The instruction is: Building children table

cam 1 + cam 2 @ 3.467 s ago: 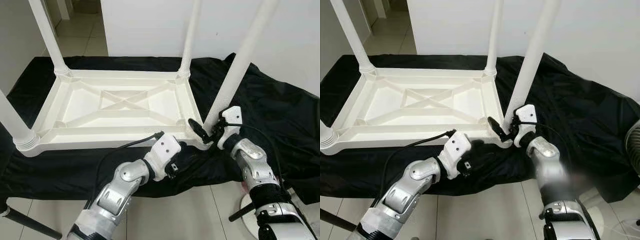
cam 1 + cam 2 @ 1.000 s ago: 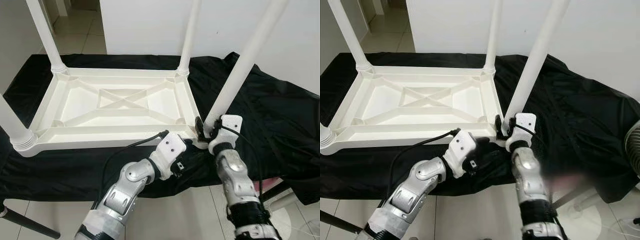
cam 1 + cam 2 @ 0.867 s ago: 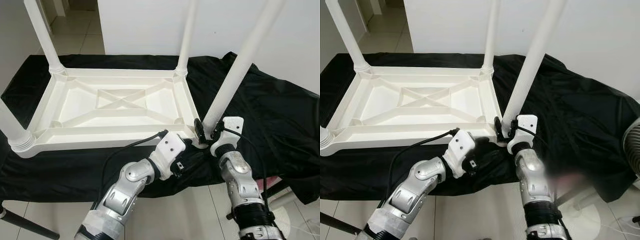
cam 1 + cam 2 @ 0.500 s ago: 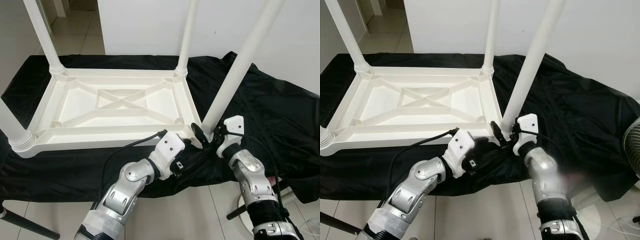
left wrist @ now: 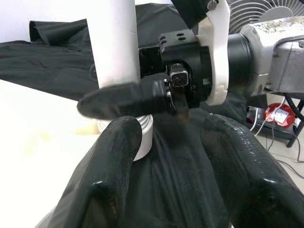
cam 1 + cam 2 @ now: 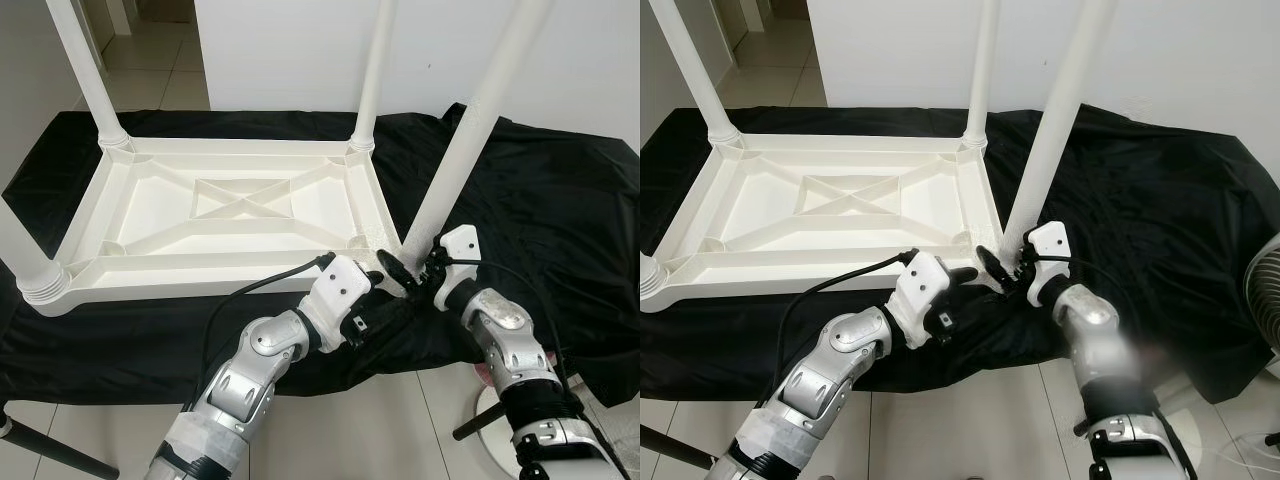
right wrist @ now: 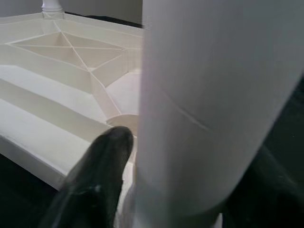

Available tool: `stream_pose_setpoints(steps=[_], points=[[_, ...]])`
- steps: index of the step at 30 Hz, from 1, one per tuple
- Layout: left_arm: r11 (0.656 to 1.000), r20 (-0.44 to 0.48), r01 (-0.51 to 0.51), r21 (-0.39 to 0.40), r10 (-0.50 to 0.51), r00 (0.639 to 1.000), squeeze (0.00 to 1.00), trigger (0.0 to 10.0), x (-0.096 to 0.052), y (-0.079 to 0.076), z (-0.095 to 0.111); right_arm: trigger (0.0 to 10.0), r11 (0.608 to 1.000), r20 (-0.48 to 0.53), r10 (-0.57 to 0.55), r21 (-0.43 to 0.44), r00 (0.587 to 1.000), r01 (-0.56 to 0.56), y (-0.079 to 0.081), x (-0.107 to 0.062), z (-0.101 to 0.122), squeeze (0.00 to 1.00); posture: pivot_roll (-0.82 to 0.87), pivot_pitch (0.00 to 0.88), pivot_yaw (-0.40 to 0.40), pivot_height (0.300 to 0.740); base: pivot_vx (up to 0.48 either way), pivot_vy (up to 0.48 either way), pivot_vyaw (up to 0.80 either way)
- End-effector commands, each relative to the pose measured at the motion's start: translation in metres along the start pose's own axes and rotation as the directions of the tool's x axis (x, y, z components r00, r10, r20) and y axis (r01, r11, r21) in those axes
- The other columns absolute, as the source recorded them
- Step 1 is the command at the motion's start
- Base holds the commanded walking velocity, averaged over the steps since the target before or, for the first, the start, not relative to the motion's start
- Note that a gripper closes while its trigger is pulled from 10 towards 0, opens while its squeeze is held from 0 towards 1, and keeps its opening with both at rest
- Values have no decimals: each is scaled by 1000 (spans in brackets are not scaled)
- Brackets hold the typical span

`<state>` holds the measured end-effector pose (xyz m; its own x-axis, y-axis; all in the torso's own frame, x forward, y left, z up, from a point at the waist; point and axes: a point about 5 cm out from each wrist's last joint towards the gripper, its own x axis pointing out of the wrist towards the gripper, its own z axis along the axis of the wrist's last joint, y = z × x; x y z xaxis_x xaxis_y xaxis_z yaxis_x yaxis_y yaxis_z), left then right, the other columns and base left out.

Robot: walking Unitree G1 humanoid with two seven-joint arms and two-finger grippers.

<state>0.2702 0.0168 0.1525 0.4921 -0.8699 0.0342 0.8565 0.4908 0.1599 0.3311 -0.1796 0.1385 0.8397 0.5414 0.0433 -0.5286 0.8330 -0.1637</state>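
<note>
A white children's table [image 6: 150,265] lies upside down on a black cloth [image 6: 560,220], its legs pointing up. My right gripper [image 6: 410,270] is open around the base of the near-right leg [image 6: 465,150], where the leg meets the table corner. One black finger [image 7: 95,185] lies against the leg's collar on the table side. My left gripper [image 5: 166,156] is open at the table's front edge just left of that corner, with nothing between its fingers. Its wrist view looks straight at the right gripper and the leg base [image 5: 142,133].
Three more legs stand at the far left [image 6: 90,80], far right [image 6: 372,80] and near left [image 6: 25,250]. A fan [image 6: 1265,300] and its base [image 6: 490,405] stand on the tiled floor at right. A black pole [image 6: 50,445] crosses the lower left. A white wall is behind.
My left gripper has risen and come closer to the near-right corner. The right wrist has turned a little around the leg base, and the leg stands slightly more upright.
</note>
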Motion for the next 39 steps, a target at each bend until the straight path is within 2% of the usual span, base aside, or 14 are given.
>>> stream_pose_setpoints(steps=[1, 10, 11, 18, 21, 27, 29, 30, 33, 34, 35, 36, 38, 39], points=[[1000, -1, 1, 11, -1, 1000, 0, 10000, 1, 1, 0, 0, 999, -44, 36, 18, 998, -36, 5, -1, -11, 0, -39, 33, -45, 740, 0, 0, 0], [1000, -1, 3, 12, -2, 1000, 0, 10000, 1, 1, 0, 0, 999, -31, -10, 37, 999, 11, 1, -5, -13, 0, -46, 39, -38, 740, 0, 0, 0], [1000, -2, 5, 12, -5, 1000, 0, 10000, 1, 0, 0, 10000, 999, -19, -27, 46, 999, 28, 0, -5, -12, 0, -49, 41, -34, 740, 0, 0, 0], [1000, -6, 14, 10, -14, 1000, 0, 10000, 1, -2, -1, 10000, 991, 7, -120, 65, 993, 119, -1, -4, -10, 0, -52, 46, -31, 740, 0, 0, 0], [1000, -10, 18, 5, -18, 1000, 0, 10000, 0, -3, -3, 10000, 968, -13, -245, 60, 970, 245, -2, -1, -7, 0, -55, 54, -27, 740, 0, 0, 0], [1000, -13, 19, 3, -19, 1000, 0, 10000, 0, -3, -4, 10000, 959, -19, -276, 56, 961, 277, -3, 0, -6, 0, -55, 54, -27, 740, 0, 0, 0], [1000, -15, 24, 1, -24, 1000, 0, 10000, 0, -4, -4, 10000, 920, -40, -380, 85, 924, 382, -5, 2, -6, 0, -60, 57, -28, 740, 0, 0, 0], [1000, -15, 24, 1, -24, 1000, 0, 10000, 0, -4, -4, 10000, 920, -40, -380, 85, 924, 382, -5, 2, -6, 0, -60, 57, -28, 740, 0, 0, 0], [1000, -16, 27, 0, -27, 1000, 0, 10000, 0, -5, -4, 10000, 869, -64, -477, 116, 876, 481, -4, 4, -6, 0, -61, 55, -30, 740, 0, 0, 0], [1000, -16, 27, 0, -27, 1000, 0, 10000, 0, -5, -4, 10000, 869, -64, -477, 116, 876, 481, -4, 4, -6, 0, -61, 55, -30, 740, 0, 0, 0], [1000, -16, 29, -1, -29, 999, 0, 10000, 0, -6, -5, 10000, 836, -75, -528, 131, 846, 533, 1, 5, -7, 0, -61, 55, -31, 740, 0, 0, 0], [1000, -16, 29, -1, -29, 999, 0, 10000, 0, -6, -5, 10000, 836, -75, -528, 131, 846, 533, 1, 5, -7, 0, -61, 55, -31, 740, 0, 0, 0], [999, -15, 32, -3, -32, 999, 0, 10000, 1, -7, -5, 10000, 773, -93, -611, 146, 786, 618, 12, 7, -8, 0, -63, 50, -37, 740, 0, 0, 0], [999, -15, 32, -3, -32, 999, 0, 10000, 1, -7, -5, 10000, 773, -93, -611, 146, 786, 618, 12, 7, -8, 0, -63, 50, -37, 740, 0, 0, 0]])
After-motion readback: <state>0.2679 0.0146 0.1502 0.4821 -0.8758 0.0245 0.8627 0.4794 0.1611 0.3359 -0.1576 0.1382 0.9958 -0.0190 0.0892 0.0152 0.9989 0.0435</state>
